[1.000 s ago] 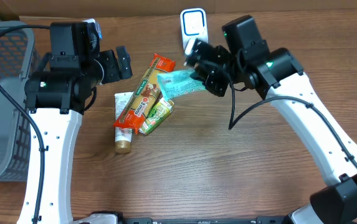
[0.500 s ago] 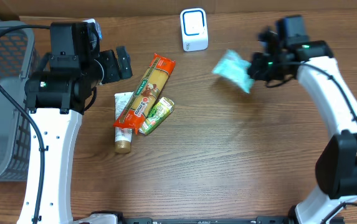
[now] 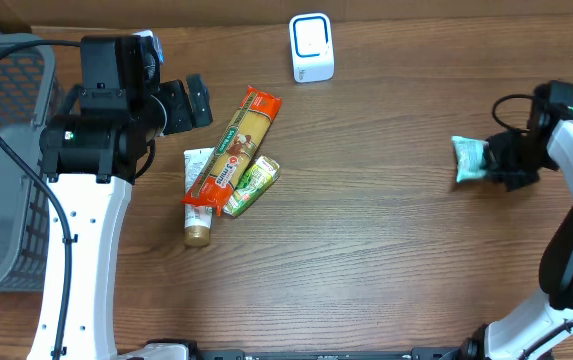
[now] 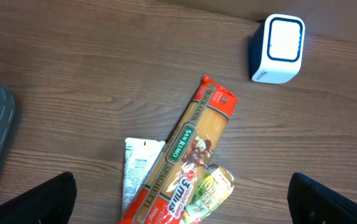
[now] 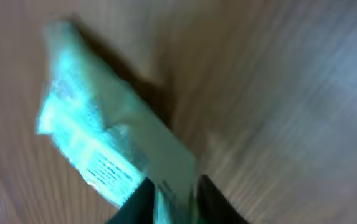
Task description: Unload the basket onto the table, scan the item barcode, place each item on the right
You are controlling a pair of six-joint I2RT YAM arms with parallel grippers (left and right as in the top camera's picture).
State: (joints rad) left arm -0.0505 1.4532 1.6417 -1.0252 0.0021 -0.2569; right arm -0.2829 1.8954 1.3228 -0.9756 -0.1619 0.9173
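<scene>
Lying on the surface at the right edge of the overhead view, the teal packet has one end between the right pincer fingers; whether they pinch it, one cannot tell. The left pincer is spread wide, at upper left.

Overhead: table seen straight down, whole. Left wrist: nearer, scanner and pasta pack shared. Right wrist: closest, blurred.
</scene>
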